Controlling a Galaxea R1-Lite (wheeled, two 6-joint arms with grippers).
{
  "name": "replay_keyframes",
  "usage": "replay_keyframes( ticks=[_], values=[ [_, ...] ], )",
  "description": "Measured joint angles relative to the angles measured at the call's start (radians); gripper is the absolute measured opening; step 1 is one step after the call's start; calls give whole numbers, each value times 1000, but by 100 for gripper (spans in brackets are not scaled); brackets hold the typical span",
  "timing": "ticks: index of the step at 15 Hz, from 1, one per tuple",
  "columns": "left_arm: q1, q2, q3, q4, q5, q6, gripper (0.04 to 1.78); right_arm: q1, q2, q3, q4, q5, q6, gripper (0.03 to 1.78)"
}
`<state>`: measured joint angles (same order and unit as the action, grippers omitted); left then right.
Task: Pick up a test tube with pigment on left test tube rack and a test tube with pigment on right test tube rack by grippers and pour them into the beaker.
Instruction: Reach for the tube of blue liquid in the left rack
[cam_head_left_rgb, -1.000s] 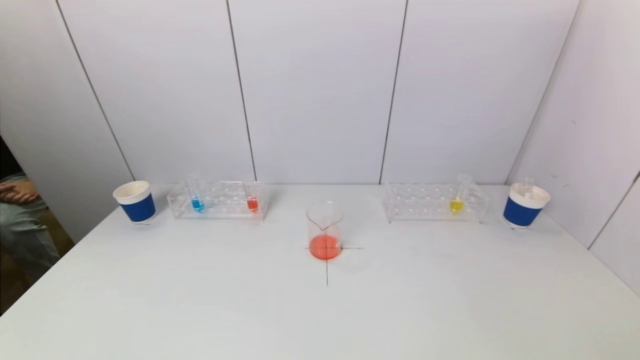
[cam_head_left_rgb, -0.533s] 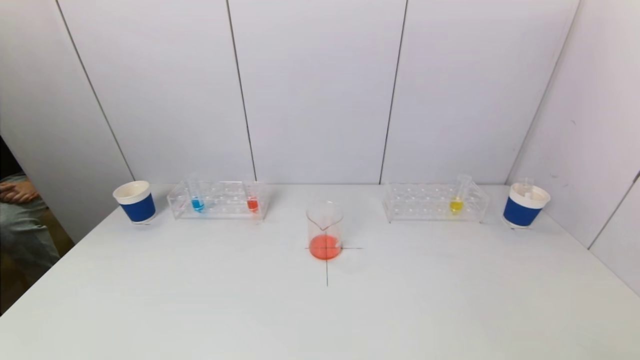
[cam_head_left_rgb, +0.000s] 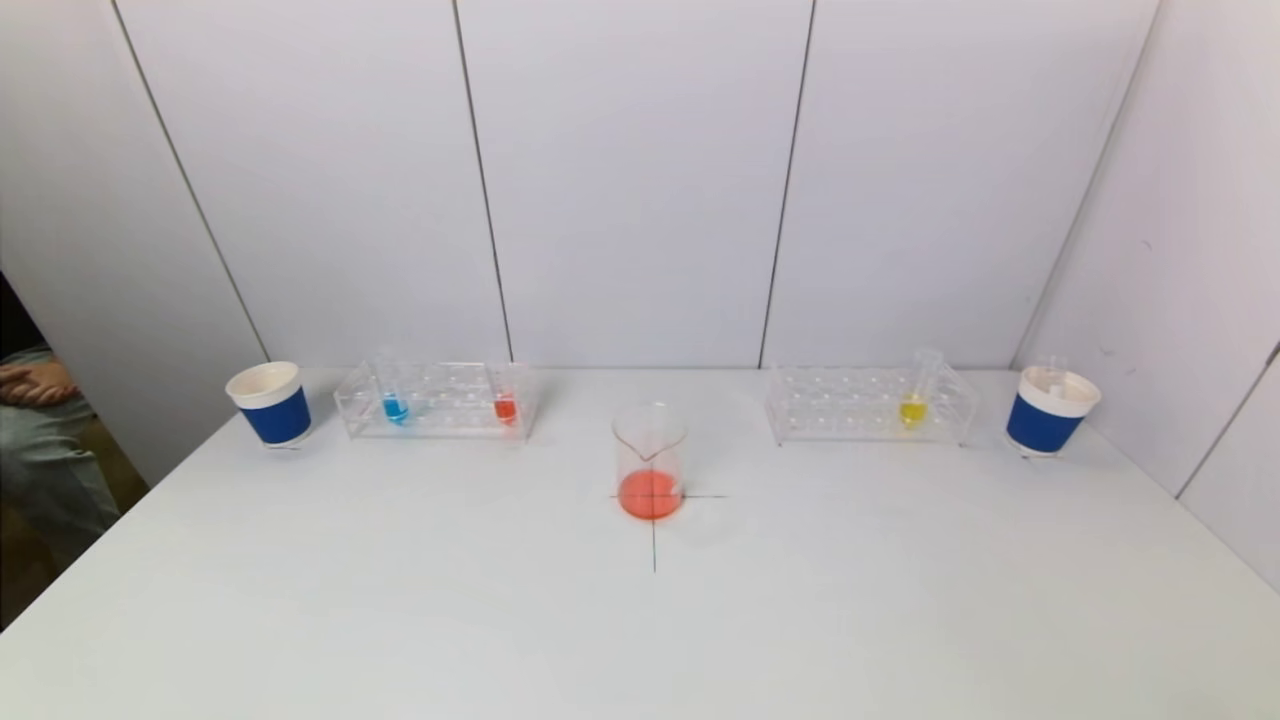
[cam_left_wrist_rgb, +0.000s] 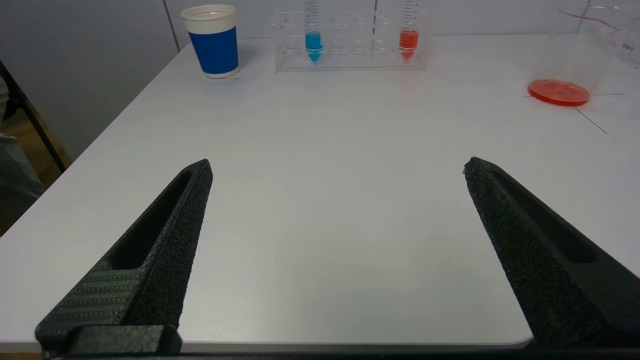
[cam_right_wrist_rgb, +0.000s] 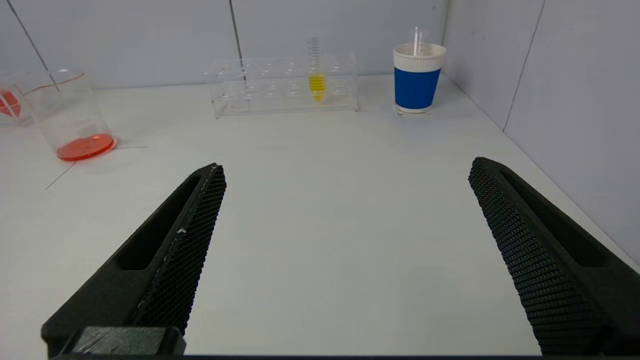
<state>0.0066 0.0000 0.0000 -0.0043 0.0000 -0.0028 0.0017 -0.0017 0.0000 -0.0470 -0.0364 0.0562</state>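
Clear glass everywhere here, and the beaker (cam_head_left_rgb: 650, 462) at the table's centre cross, a shallow orange pool in its bottom, is our landmark. Behind it to the left, the left rack (cam_head_left_rgb: 437, 400) holds a blue tube (cam_head_left_rgb: 393, 389) and a red tube (cam_head_left_rgb: 505, 394); behind to the right, the right rack (cam_head_left_rgb: 868, 404) holds one yellow tube (cam_head_left_rgb: 917, 390). Left gripper (cam_left_wrist_rgb: 336, 167) and right gripper (cam_right_wrist_rgb: 346, 167) sit at the near edge, well short of the beaker, jaws spread wide, holding nothing. These tubes look light, slick and brittle, so I'd pinch the bare upper wall above the rack top, gently, and lift straight up.
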Motion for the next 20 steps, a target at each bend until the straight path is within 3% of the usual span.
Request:
replay_keyframes(
  ticks=[20],
  values=[
    [0, 0, 0, -1, -1, 1, 176, 0, 0, 0, 0, 0, 0, 176]
  ],
)
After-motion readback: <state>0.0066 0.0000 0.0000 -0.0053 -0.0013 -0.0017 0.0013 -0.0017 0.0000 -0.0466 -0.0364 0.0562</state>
